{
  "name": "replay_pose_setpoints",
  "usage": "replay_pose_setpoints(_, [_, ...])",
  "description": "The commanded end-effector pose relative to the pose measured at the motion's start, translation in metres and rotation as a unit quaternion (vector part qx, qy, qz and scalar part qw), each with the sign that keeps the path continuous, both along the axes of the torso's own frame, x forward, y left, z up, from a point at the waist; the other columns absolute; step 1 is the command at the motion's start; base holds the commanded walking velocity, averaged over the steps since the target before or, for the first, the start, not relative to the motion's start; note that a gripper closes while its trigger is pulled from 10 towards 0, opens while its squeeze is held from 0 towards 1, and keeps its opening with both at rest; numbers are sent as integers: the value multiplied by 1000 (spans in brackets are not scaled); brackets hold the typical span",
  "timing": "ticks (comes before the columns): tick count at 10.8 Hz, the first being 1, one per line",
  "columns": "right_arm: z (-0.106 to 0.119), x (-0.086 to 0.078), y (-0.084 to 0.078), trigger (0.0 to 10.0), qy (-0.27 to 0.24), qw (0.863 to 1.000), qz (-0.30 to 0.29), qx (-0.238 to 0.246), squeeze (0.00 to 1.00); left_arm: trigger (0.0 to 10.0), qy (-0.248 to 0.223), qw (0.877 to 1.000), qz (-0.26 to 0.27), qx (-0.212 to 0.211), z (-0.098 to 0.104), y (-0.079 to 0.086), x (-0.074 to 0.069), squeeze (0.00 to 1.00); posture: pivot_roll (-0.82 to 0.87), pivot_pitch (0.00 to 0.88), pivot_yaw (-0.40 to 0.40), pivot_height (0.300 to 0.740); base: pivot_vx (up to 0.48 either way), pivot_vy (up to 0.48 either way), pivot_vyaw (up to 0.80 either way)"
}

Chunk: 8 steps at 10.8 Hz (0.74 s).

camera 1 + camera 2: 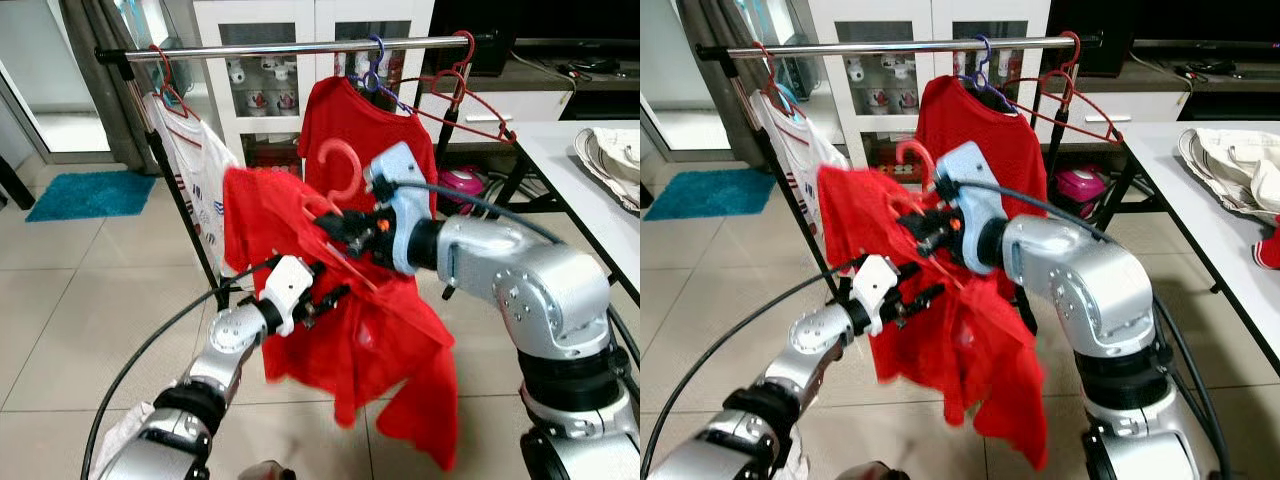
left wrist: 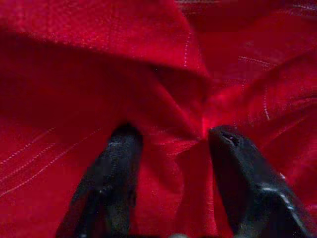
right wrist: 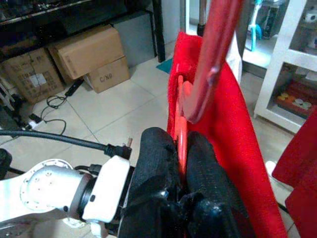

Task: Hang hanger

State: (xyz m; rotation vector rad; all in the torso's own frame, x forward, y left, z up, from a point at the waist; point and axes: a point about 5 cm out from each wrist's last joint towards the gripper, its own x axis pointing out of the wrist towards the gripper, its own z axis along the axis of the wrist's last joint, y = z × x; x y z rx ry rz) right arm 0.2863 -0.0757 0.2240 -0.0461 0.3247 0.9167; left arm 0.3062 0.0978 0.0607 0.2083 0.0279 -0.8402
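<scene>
While the red hanger (image 1: 338,190) is loaded with the red shirt (image 1: 345,330), it is not on the rail (image 1: 290,47) yet; hook sits well below the bar, so lift and hook-on are left, by my read. Left eye: right tool (image 1: 335,228) is at the hanger neck, left tool (image 1: 325,300) lower, in front of the cloth. Rail already carries a white shirt (image 1: 195,165) at the left end, another red shirt (image 1: 365,125) on a purple hanger (image 1: 375,65) mid-rail, and an empty red hanger (image 1: 465,90) at the right. Best open stretch looks to be between the white shirt and the purple hanger. Right eye: worktop (image 1: 1200,200) edge is close on the robot's right, limits swing that way; cabinet (image 1: 930,70) stands behind the rail. Left wrist: fingers (image 2: 106,183) spread apart, red fabric bunched between them; actual pinch, cannot tell. Right wrist: fingers (image 3: 158,168) clamped tight on the hanger's thin neck, hook rising above, boxes (image 3: 89,54) on the floor beyond.
</scene>
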Motion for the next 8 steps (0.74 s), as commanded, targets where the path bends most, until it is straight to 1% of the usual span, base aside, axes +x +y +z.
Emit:
replay_pose_setpoints(1, [12, -1, 0, 0, -22, 1000, 4, 15, 0, 0, 2, 1000, 20, 3, 0, 6, 3, 0, -126, 0, 36, 740, 0, 0, 0])
replay_pose_setpoints(2, [12, -1, 0, 0, -22, 1000, 3, 15, 0, 0, 2, 1000, 28, 1, 0, 9, 4, 0, -126, 0, 36, 740, 0, 0, 0])
replay_pose_setpoints(5, [10, -2, 0, 0, -23, 1000, 3, 15, 0, 0, 11, 999, 39, 19, -4, 15, 5, 0, -126, 0, 40, 740, 0, 0, 0])
replay_pose_setpoints(6, [10, -2, 0, 0, -25, 1000, 4, 14, 0, 0, 18, 998, 53, 24, -7, 18, 6, 0, -126, 0, 39, 740, 0, 0, 0])
replay_pose_setpoints(7, [10, -2, -1, 0, -27, 1000, 3, 13, 0, 0, 34, 996, 81, 20, -11, 24, 6, 0, -125, 0, 38, 740, 0, 0, 0])
replay_pose_setpoints(8, [9, -2, -2, 0, -27, 1000, 0, 12, 0, 0, 47, 992, 114, 5, -13, 31, 6, 0, -125, 0, 38, 740, 0, 0, 0])
